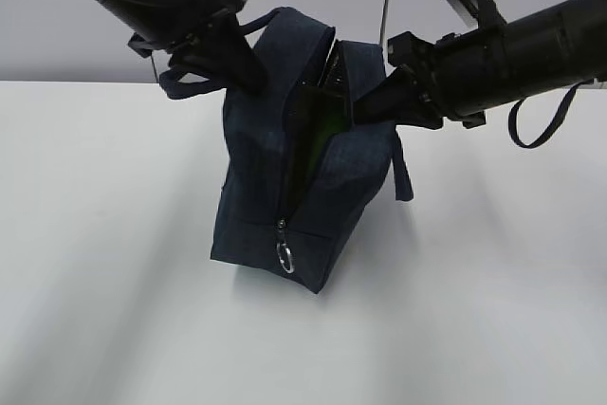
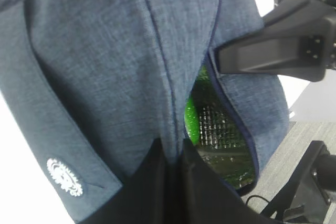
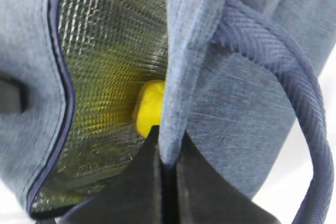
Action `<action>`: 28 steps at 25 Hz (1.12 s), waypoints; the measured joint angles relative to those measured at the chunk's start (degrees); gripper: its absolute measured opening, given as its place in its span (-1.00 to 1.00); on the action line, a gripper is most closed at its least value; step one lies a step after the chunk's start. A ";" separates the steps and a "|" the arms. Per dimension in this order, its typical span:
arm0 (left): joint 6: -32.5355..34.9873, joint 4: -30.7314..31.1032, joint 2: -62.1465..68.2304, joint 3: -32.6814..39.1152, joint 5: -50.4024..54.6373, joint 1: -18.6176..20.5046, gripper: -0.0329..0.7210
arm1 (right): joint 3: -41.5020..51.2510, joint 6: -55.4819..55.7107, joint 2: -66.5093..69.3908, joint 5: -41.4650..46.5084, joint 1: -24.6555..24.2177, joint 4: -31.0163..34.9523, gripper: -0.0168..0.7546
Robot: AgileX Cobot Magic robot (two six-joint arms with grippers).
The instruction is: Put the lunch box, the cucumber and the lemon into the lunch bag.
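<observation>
Left gripper (image 2: 170, 153) clenched on lunch bag (image 1: 261, 196) rim, right gripper (image 3: 167, 156) clenched on opposite rim, lemon (image 3: 148, 107) inside

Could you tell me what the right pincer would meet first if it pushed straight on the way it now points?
The right pincer is already shut on the lunch bag wall, so it would push into that fabric first; beyond the edge, probably the lemon, though depth is unclear.

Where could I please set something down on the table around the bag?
Bare table lies left of the lunch bag, in front of it, and right of it. It is crowded above: both grippers pinch its rim.
</observation>
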 joint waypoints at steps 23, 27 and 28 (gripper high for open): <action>-8.11 -0.36 0.00 7.92 -13.52 -9.79 -0.92 | -9.78 14.08 0.00 10.08 -0.75 -29.21 -0.95; -8.21 0.29 0.00 7.92 -13.63 -9.79 -0.92 | -9.78 13.72 0.00 10.16 -0.75 -29.21 -0.93; -8.21 0.73 0.00 7.92 -13.63 -9.79 -0.92 | -9.78 13.72 0.00 10.16 -0.75 -29.21 -0.91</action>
